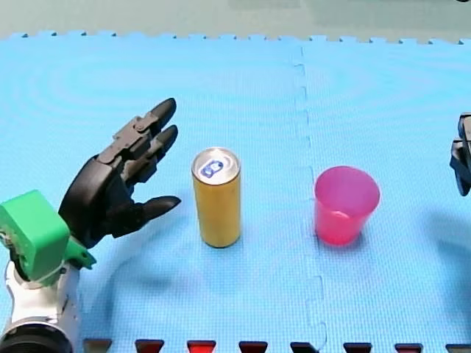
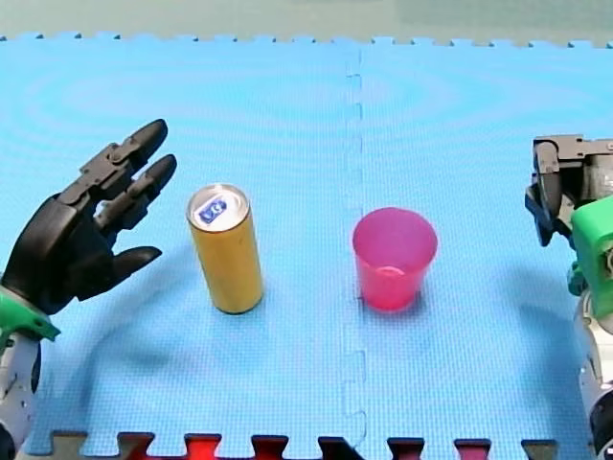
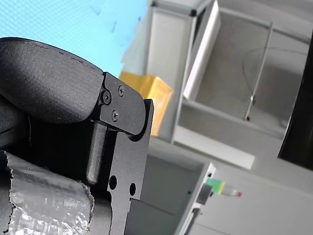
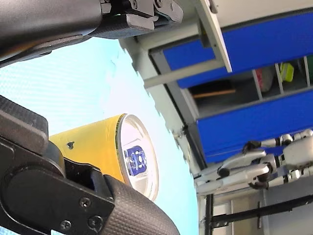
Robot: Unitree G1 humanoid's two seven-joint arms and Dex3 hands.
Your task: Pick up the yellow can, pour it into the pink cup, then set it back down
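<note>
1. Blue foam mat of interlocking puzzle-edged tiles. It covers nearly the whole frame, with 1 toothed seam running top to bottom a little right of centre.
2. Left hand, black, 3-fingered, on a green wrist block. It sits at the lower left of the frame with its fingers uncurled, pointing up and right and holding nothing. It is near the can and not touching it.
3. Right hand, black, at the right edge of the frame at mid-height, well apart from the cup. Whether it is open or closed cannot be told.
4. Yellow cylindrical metal can with a silver top and blue tab. It stands upright on the mat left of centre, between the left hand and the seam.
5. Pink translucent plastic cup. It stands upright, mouth up, right of centre and just right of the seam, apart from the can.
</note>
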